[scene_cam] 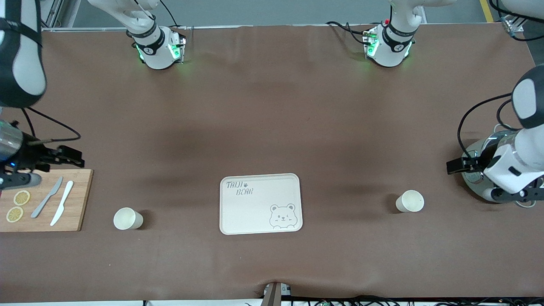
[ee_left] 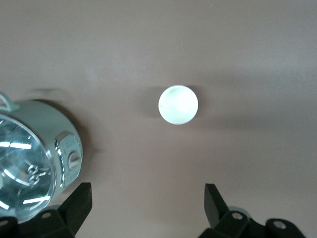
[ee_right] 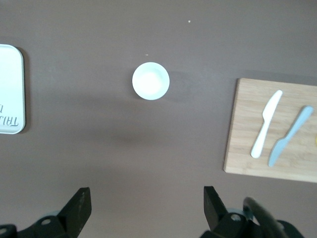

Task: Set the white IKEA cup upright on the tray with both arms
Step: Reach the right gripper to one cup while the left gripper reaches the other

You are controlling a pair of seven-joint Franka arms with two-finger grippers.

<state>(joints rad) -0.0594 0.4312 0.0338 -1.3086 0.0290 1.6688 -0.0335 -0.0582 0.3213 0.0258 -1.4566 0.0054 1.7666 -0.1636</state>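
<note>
The cream tray (scene_cam: 260, 204) with the bear drawing lies at the middle of the table, nothing on it. One white cup (scene_cam: 127, 219) stands upright toward the right arm's end, between the tray and a wooden board. A second white cup (scene_cam: 410, 201) stands upright toward the left arm's end. My right gripper (scene_cam: 75, 156) hangs open and empty over the table beside the board's corner; its wrist view shows the cup (ee_right: 150, 81) and the tray's edge (ee_right: 10, 89). My left gripper (scene_cam: 453, 166) hangs open and empty beside a metal pot; its wrist view shows the second cup (ee_left: 178, 104).
A wooden cutting board (scene_cam: 76, 204) with two knives (scene_cam: 55, 202) and lemon slices (scene_cam: 18, 206) lies at the right arm's end. A metal pot with a glass lid (scene_cam: 478, 170) stands at the left arm's end, under the left arm, and shows in the left wrist view (ee_left: 34, 158).
</note>
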